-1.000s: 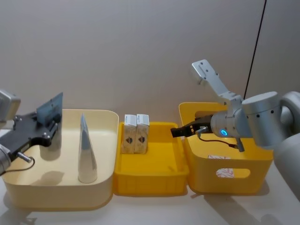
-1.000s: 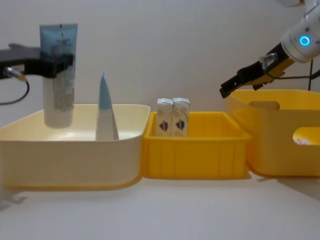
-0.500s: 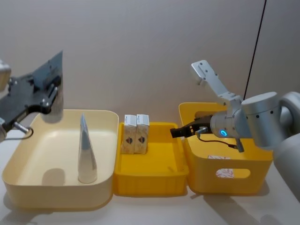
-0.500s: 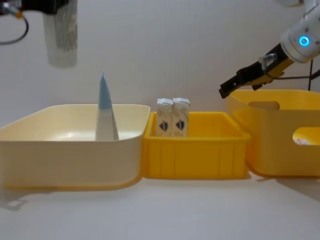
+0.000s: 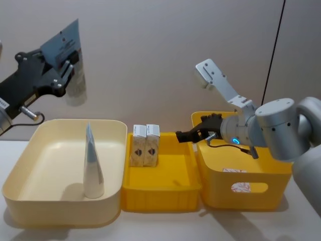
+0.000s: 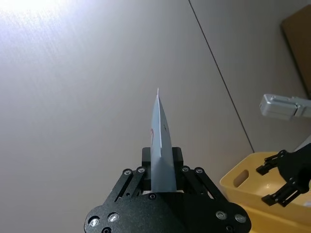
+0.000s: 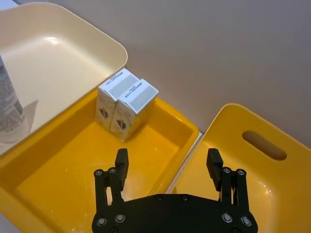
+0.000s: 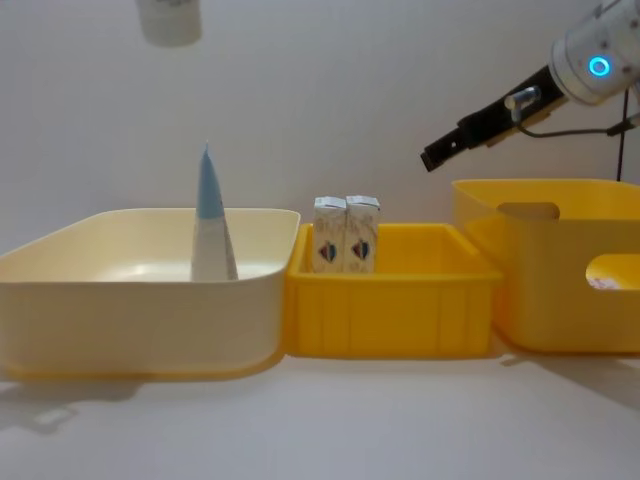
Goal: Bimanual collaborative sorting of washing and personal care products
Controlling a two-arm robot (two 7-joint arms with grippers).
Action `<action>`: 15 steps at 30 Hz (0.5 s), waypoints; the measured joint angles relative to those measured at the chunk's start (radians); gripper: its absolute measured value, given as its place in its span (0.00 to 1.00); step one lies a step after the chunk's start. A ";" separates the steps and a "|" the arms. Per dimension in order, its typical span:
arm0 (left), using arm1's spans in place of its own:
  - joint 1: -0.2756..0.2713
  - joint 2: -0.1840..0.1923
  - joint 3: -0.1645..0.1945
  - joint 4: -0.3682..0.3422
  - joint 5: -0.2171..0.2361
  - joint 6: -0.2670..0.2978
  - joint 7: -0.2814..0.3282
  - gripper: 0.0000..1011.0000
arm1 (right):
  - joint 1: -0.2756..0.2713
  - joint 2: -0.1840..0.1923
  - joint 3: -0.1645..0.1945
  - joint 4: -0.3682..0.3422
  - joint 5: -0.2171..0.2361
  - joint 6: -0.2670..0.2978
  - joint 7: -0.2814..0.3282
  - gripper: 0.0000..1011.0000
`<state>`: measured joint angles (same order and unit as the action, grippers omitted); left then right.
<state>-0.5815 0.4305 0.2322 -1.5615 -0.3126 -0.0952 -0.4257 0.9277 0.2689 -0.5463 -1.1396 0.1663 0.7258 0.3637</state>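
Note:
My left gripper (image 5: 60,71) is shut on a light-blue squeeze tube (image 5: 75,86) near its crimped end, held high above the cream tub (image 5: 30,201). The left wrist view shows that tube (image 6: 160,145) edge-on between the fingers. A second tube (image 5: 93,163) stands upright inside the cream tub. Two cream-white cartons (image 5: 145,144) stand side by side at the back of the middle yellow tray (image 5: 160,198). My right gripper (image 5: 184,135) hovers open and holds nothing, over the seam between the tray and the yellow bin (image 5: 261,193); its fingers (image 7: 121,162) are spread wide.
The three containers sit edge to edge in a row: cream tub (image 8: 140,300), yellow tray (image 8: 390,310), taller yellow bin (image 8: 560,270) with handle cut-outs. Something white with red print (image 5: 232,168) lies inside the bin. A wall stands close behind.
The left arm has lifted its tube out of the cream tub and high above it. The right gripper has risen a little and shifted left toward the tray.

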 joint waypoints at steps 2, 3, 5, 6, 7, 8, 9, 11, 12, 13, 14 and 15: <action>-0.007 -0.005 0.000 0.005 -0.017 -0.003 -0.013 0.23 | -0.004 0.006 -0.005 -0.017 -0.007 -0.026 0.006 0.99; -0.009 -0.007 0.000 0.007 -0.022 -0.003 -0.018 0.23 | -0.005 0.008 -0.006 -0.022 -0.008 -0.031 0.007 0.99; -0.015 -0.013 0.000 0.014 -0.038 -0.006 -0.028 0.23 | -0.009 0.013 -0.009 -0.036 -0.013 -0.050 0.010 0.99; -0.017 -0.014 0.000 0.016 -0.045 -0.007 -0.033 0.23 | -0.012 0.017 -0.012 -0.048 -0.017 -0.070 0.014 0.99; -0.018 -0.017 0.001 0.019 -0.050 -0.008 -0.036 0.23 | -0.014 0.019 -0.013 -0.054 -0.018 -0.075 0.016 0.99; -0.020 -0.019 0.001 0.024 -0.060 -0.009 -0.042 0.23 | -0.015 0.021 -0.014 -0.061 -0.020 -0.087 0.017 0.99; -0.021 -0.021 0.001 0.027 -0.067 -0.010 -0.046 0.23 | -0.020 0.025 -0.016 -0.074 -0.023 -0.104 0.020 0.99; -0.022 -0.025 0.001 0.037 -0.083 -0.013 -0.055 0.23 | -0.023 0.029 -0.018 -0.086 -0.026 -0.125 0.024 0.99; -0.022 -0.027 0.001 0.040 -0.089 -0.014 -0.058 0.23 | -0.026 0.033 -0.020 -0.101 -0.030 -0.145 0.027 0.99; -0.023 -0.028 0.001 0.044 -0.094 -0.015 -0.061 0.23 | -0.028 0.035 -0.020 -0.105 -0.032 -0.153 0.028 0.99; -0.023 -0.029 0.001 0.048 -0.099 -0.016 -0.064 0.23 | -0.029 0.036 -0.021 -0.110 -0.033 -0.163 0.030 0.99; -0.023 -0.032 0.001 0.055 -0.108 -0.018 -0.069 0.23 | -0.032 0.040 -0.022 -0.116 -0.037 -0.182 0.032 0.99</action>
<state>-0.6041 0.3988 0.2329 -1.5066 -0.4206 -0.1128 -0.4943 0.8961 0.3086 -0.5680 -1.2556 0.1296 0.5439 0.3956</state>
